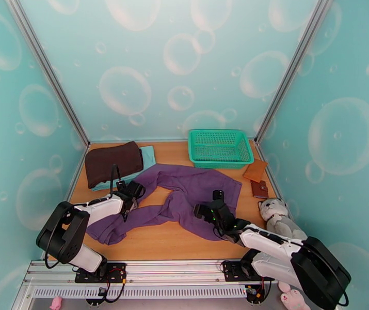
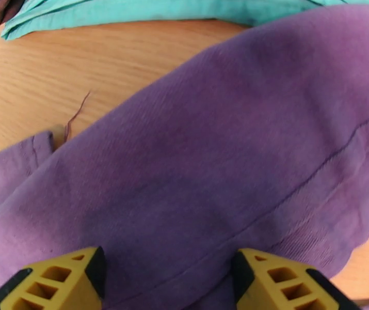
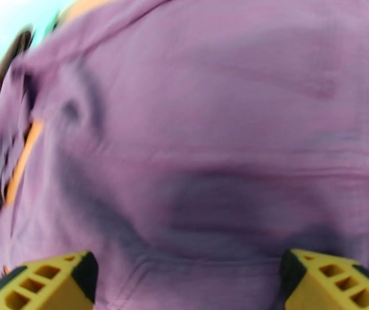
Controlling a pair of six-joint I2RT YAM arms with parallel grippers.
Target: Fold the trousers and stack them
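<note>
The purple trousers (image 1: 184, 195) lie spread and rumpled across the middle of the wooden table (image 1: 169, 244), one leg trailing toward the near left. My left gripper (image 1: 131, 196) hovers over the left leg, and in the left wrist view its yellow fingertips (image 2: 60, 280) stand apart above the purple fabric (image 2: 210, 151), open. My right gripper (image 1: 205, 208) sits over the trousers' right part. In the right wrist view its fingertips (image 3: 329, 282) are spread wide over the blurred purple cloth (image 3: 210, 140), open.
A dark brown folded cloth (image 1: 113, 162) lies on a light teal folded cloth (image 1: 147, 153) at the back left. A green basket (image 1: 219, 148) stands at the back right. Two brown wallets (image 1: 256, 179) and a grey plush toy (image 1: 277, 215) line the right edge.
</note>
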